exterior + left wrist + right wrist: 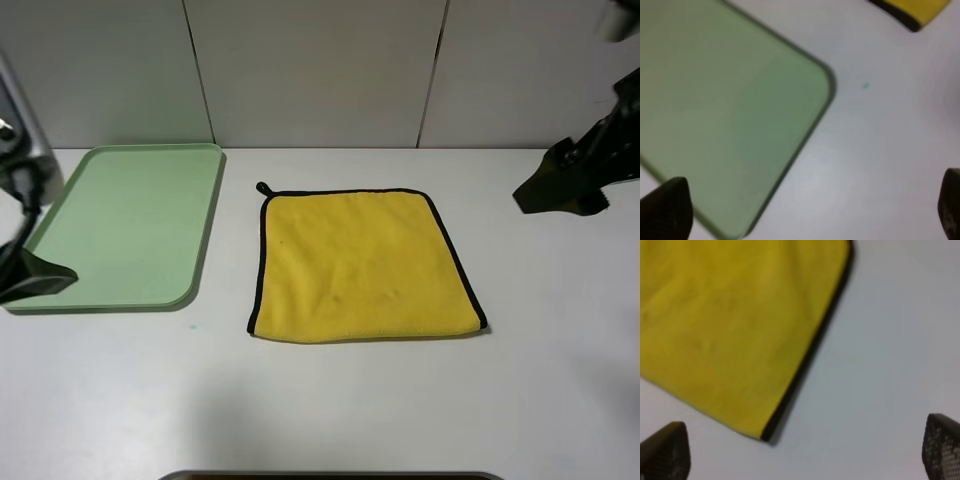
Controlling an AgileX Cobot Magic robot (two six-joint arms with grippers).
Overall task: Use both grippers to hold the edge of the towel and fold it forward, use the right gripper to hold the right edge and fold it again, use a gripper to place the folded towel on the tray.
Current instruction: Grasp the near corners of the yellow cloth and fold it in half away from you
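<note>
The yellow towel (pixel 360 265) lies flat at the middle of the white table, with black trim (pixel 455 255) on its left, far and right sides and a small loop (pixel 263 187) at the far left corner. Its near side shows no trim. The mint-green tray (pixel 130 225) lies to its left, apart from it. My left gripper (pixel 40 272) hangs over the tray's near left corner, open and empty. The left wrist view shows the tray (pixel 730 100) and a towel corner (pixel 920 10). My right gripper (pixel 560 190) is right of the towel, open and empty. The right wrist view shows the towel's right trim (pixel 810 355).
A tiled wall (pixel 320 70) runs along the back of the table. A small teal speck (pixel 192 325) sits on the table near the tray's near right corner. A dark rim (pixel 330 476) shows at the table's front edge.
</note>
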